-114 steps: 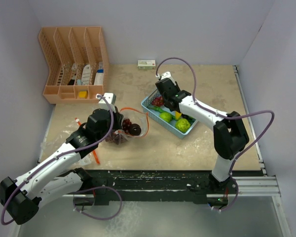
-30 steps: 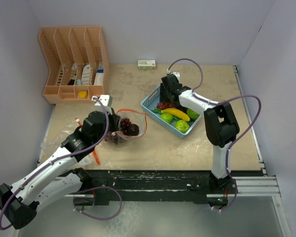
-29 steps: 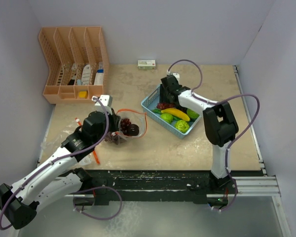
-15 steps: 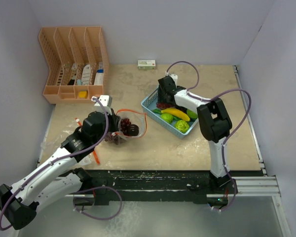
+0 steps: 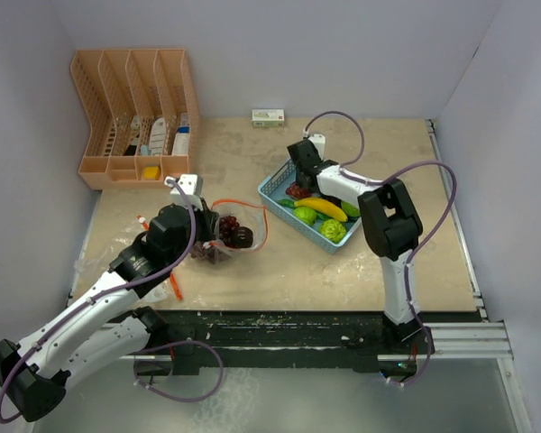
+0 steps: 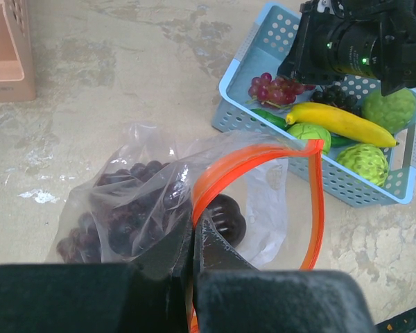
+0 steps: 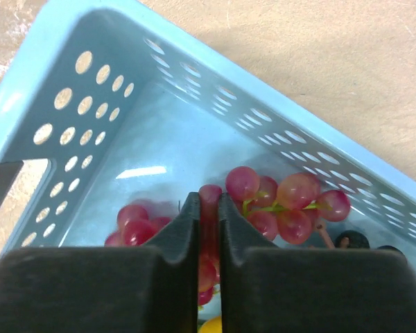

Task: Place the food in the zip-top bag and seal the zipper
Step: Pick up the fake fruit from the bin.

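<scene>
Dark purple grapes (image 6: 121, 205) are kept in the clear plastic zip-top bag (image 6: 152, 182). Its orange zipper edge is pinched tight by the left gripper (image 6: 195, 230). A yellow banana (image 6: 340, 122), bumpy green round fruits (image 6: 364, 161) and a red grape bunch (image 7: 284, 205) are kept in the light-blue plastic basket (image 6: 230, 75). The bunch is squeezed between the right gripper's (image 7: 208, 202) almost closed fingers.

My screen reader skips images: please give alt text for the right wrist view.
The right tool pinches a red grape bunch lying inside a light-blue perforated basket; tan tabletop shows beyond its rim.
</scene>
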